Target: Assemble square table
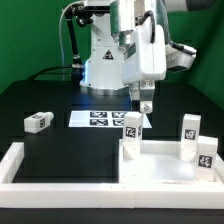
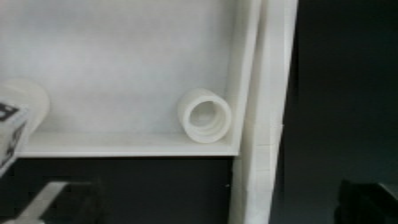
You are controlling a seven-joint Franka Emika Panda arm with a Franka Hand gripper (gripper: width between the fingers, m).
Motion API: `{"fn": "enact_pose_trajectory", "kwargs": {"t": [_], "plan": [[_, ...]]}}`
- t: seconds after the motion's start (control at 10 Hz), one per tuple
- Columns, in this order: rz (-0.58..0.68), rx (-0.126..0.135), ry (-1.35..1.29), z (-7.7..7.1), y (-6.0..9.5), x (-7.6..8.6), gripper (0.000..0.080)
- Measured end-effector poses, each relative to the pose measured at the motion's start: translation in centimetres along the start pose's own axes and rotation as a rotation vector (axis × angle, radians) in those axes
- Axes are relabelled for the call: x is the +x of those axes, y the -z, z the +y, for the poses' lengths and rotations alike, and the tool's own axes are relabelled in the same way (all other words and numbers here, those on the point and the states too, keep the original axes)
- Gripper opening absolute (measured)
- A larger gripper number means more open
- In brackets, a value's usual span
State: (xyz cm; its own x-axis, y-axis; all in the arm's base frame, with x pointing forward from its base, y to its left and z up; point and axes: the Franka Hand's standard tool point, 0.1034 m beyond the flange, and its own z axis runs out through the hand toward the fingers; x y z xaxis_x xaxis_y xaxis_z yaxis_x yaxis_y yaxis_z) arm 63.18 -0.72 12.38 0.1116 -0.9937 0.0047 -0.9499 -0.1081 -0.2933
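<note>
The white square table panel [image 1: 160,168] lies at the exterior view's right, with a raised rim. One tagged leg block [image 1: 131,129] stands at its far left corner, and two more leg blocks [image 1: 189,134] [image 1: 206,155] stand at its right side. A fourth leg block [image 1: 38,122] lies on the black surface at the exterior view's left. My gripper [image 1: 146,105] hangs high above the panel's left edge, next to the standing leg. In the wrist view, the gripper [image 2: 210,206] is open and empty over the panel's rim [image 2: 251,90]. A round corner socket [image 2: 206,113] and part of a leg block [image 2: 15,122] also show there.
The marker board [image 1: 98,119] lies flat behind the panel, near the robot base. Long white bars [image 1: 20,165] frame the black work surface at the left and front.
</note>
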Motion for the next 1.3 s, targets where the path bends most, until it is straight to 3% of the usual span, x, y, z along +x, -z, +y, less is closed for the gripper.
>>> {"fn": "enact_pose_trajectory", "kwargs": {"t": [0.4, 0.5, 0.6, 0.9, 1.0, 1.2, 1.3], "plan": [[0.010, 0.008, 0.316, 0.1, 0.0, 0.6, 0.0648], [0.049, 0.030, 0.397, 0.9, 0.0, 2.6, 0.0648], [0.080, 0.019, 0.554, 3.0, 0.1, 4.8, 0.0648], [0.117, -0.070, 0.902, 10.0, 0.3, 12.4, 0.0648], [0.106, -0.078, 0.878, 10.5, 0.3, 13.1, 0.0648], [0.087, -0.080, 0.878, 10.3, 0.1, 12.7, 0.0648], [0.007, -0.102, 0.874, 10.9, -0.2, 12.2, 0.0648]]}}
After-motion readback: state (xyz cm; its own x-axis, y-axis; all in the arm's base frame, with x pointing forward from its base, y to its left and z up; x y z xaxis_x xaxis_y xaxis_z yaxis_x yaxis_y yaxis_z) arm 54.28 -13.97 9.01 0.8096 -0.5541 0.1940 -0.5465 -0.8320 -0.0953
